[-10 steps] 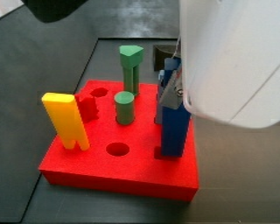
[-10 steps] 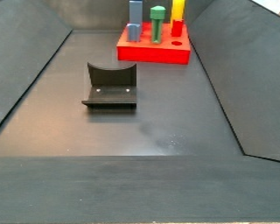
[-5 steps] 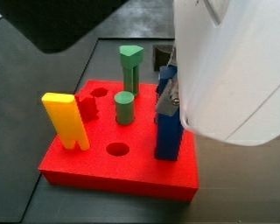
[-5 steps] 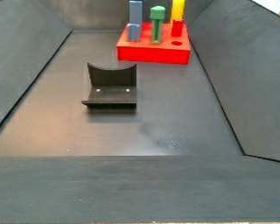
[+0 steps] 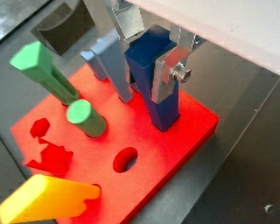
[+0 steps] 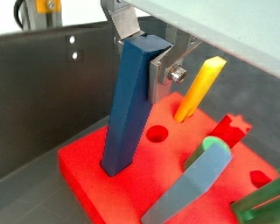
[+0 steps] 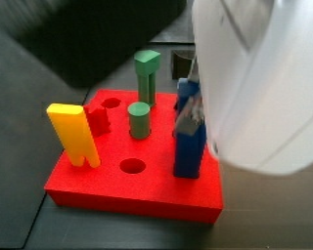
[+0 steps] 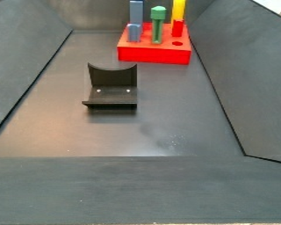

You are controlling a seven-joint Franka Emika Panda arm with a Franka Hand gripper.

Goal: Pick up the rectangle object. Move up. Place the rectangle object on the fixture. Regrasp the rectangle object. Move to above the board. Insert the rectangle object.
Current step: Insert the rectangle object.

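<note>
The rectangle object (image 5: 154, 83), a long dark-blue bar, stands upright with its lower end in the red board (image 5: 166, 144) near a corner. It also shows in a wrist view (image 6: 133, 109) and a side view (image 7: 190, 148). My gripper (image 5: 150, 63) is shut on the bar's top, silver fingers (image 6: 166, 72) flat against two opposite faces. In a side view the white arm hides the gripper. The black fixture (image 8: 110, 85) sits empty on the floor, well away from the board (image 8: 154, 50).
The board also holds a lighter blue block (image 5: 108, 59), a tall green peg (image 7: 146, 73), a short green peg (image 7: 138, 120) and a yellow forked block (image 7: 70, 133). A round hole (image 7: 130, 167) is open. Dark sloping walls enclose the floor (image 8: 131, 132).
The bar and the gripper have sunk slightly towards the board. The arm's white body and a dark blurred part fill more of the side view.
</note>
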